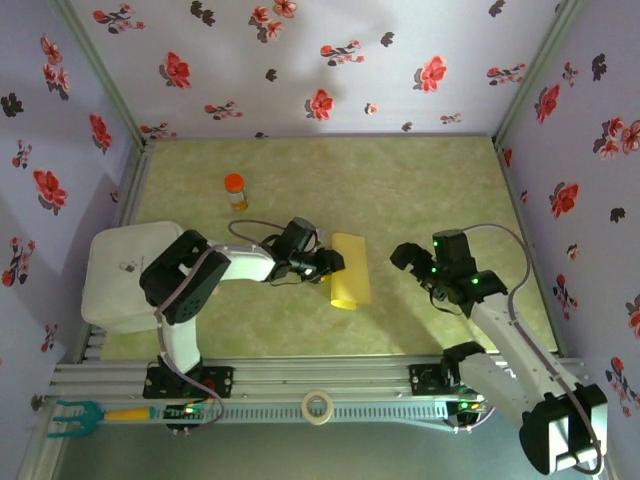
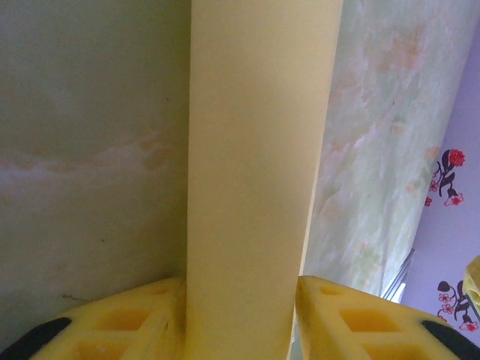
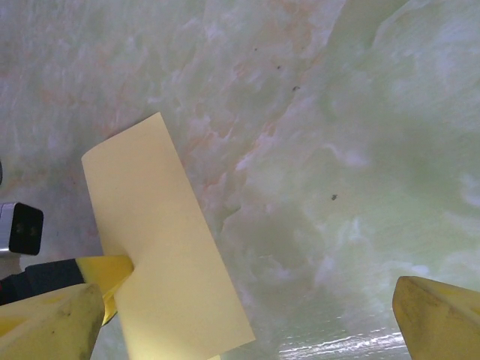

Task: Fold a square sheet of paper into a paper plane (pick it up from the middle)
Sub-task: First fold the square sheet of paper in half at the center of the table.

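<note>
Yellow fingers point(image 2: 150, 322) of the left gripper point(image 2: 240, 300) sit closest in the left wrist view. The square sheet of paper point(image 2: 259, 187) fills the gap between them edge to edge, but the gripper is part open, not clenched on the sheet.

Top view: the sheet lies near table point(image 1: 430, 180) centre as a narrow rectangle, long axis 12 to 6. Left gripper is at its 9 o'clock edge. Right gripper point(image 1: 418, 262) is at its 3 o'clock, apart from the paper, jaws spread wide and holding nothing. Orange-capped bottle point(image 1: 234, 190) is at 10 o'clock, well apart.

Step, my read: centre half-fold, no pointed nose yet, so early in the task.

Next move likely needs the layers flattened and the crease pressed while the free arm pins the sheet. Thin paper may slide or spring open on release.
</note>
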Robot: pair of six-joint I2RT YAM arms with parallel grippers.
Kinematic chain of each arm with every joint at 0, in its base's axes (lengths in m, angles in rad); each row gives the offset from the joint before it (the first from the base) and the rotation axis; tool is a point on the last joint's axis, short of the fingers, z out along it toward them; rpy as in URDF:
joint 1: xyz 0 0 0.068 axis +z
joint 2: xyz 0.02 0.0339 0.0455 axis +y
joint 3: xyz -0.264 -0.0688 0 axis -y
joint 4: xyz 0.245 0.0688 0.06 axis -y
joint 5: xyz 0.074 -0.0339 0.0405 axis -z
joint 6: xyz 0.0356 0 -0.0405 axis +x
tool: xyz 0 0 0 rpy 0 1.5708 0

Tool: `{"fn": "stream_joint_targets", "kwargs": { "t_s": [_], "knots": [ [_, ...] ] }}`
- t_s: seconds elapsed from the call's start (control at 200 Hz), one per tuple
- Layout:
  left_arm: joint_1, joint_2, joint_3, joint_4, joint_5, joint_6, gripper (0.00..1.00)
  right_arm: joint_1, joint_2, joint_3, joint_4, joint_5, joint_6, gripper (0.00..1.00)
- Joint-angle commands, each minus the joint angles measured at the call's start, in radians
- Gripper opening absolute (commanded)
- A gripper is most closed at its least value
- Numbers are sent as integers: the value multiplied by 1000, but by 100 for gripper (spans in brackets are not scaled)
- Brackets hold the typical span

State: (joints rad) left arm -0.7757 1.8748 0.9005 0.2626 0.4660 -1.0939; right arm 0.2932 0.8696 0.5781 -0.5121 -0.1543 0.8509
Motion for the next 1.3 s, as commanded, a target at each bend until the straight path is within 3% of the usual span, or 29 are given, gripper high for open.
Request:
{"fn": "stream_joint_targets", "kwargs": {
  "t_s": [0.0, 0.18, 0.52, 0.64, 0.86, 1.295],
  "knots": [
    [6, 23, -7, -13, 7, 7, 42, -6, 16, -32, 73, -57, 37, 99],
    [3, 7, 23, -111, -31, 57, 53, -5, 42, -58, 123, -98, 59, 99],
    [-31, -40, 203, -537, -233, 253, 69, -5, 97, -75, 189, -132, 71, 99],
    [-34, -54, 221, -578, -270, 270, 70, -4, 110, -74, 206, -157, 66, 99],
    [-41, -86, 204, -571, -306, 287, 65, -1, 75, -154, 404, -246, 111, 96],
    [-41, -55, 191, -576, -288, 284, 61, 20, 124, -154, 441, -276, 117, 92]
  ]
}}
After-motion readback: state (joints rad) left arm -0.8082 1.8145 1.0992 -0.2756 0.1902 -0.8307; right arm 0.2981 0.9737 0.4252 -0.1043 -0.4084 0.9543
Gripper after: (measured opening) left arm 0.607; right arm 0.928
